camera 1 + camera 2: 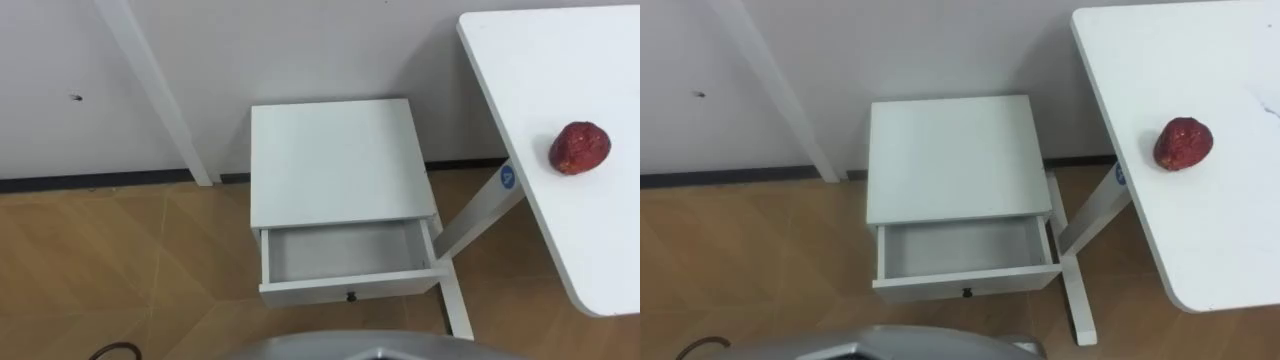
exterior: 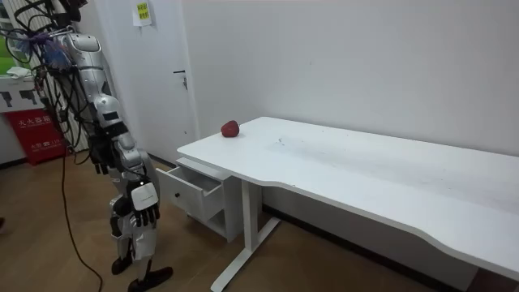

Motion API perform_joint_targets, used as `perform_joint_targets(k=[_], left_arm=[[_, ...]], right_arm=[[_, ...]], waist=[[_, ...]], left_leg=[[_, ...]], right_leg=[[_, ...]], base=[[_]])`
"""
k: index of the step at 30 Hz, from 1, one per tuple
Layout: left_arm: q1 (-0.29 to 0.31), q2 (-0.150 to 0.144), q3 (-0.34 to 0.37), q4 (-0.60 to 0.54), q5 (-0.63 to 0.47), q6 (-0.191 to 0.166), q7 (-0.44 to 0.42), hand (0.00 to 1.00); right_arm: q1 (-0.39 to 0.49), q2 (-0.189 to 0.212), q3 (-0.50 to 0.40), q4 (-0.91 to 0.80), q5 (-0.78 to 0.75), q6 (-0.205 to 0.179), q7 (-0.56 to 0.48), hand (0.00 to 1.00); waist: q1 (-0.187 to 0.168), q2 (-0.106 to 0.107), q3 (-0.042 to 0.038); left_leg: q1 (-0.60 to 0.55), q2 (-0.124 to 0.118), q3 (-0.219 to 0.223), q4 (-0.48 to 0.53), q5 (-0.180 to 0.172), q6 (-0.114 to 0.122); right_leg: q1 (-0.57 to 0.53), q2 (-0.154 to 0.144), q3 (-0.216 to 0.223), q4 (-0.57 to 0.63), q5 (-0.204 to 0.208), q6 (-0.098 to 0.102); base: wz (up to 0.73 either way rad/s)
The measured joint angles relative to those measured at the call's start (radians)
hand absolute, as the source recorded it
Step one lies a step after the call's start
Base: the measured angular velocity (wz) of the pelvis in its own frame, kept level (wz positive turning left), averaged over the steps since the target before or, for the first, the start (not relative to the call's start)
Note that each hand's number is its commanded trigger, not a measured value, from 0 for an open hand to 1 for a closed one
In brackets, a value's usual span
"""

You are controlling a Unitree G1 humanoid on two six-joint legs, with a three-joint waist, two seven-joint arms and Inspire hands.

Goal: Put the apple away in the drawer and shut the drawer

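A red apple (image 1: 579,148) lies on the white table (image 1: 540,70) to my right, near its left edge. In front of me stands a small white cabinet (image 1: 338,160) against the wall. Its drawer (image 1: 300,291) is pulled out toward me, nothing lies inside, and a small dark knob sits on its front. In the room view I stand upright facing the drawer (image 2: 185,191), a short step back from it. My right hand (image 2: 144,212) hangs at my side with relaxed fingers and holds nothing. My left hand (image 2: 99,156) hangs low on my far side.
The table's white leg and foot (image 1: 455,300) stand just right of the drawer. A white door frame runs up the wall to the left of the cabinet. Wooden floor (image 1: 120,270) lies open to the left.
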Motion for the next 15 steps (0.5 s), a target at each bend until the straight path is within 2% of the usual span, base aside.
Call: perform_joint_targets(k=[10, 15], left_arm=[[0.001, -0.002, -0.001, 0.009, -0.017, 0.012, 0.0, 0.0], [0.001, -0.012, -0.001, 0.019, -0.037, 0.011, 0.008, 0.0]], right_arm=[[-0.002, 0.002, 0.0, 0.001, 0.007, 0.0, -0.008, 0.0], [0.008, 0.006, -0.023, -0.001, 0.135, 0.001, -0.053, 0.0]], waist=[[0.001, -0.002, -0.0001], [0.0, -0.002, 0.0003]], left_leg=[[-0.001, 0.0, 0.001, 0.0, 0.0, 0.0], [0.001, 0.0, 0.009, -0.001, 0.0, -0.001]], right_leg=[[0.002, 0.001, 0.003, -0.007, 0.0, 0.0], [0.0, 0.002, 0.025, -0.008, 0.0, 0.0]], base=[[0.0], [-0.04]])
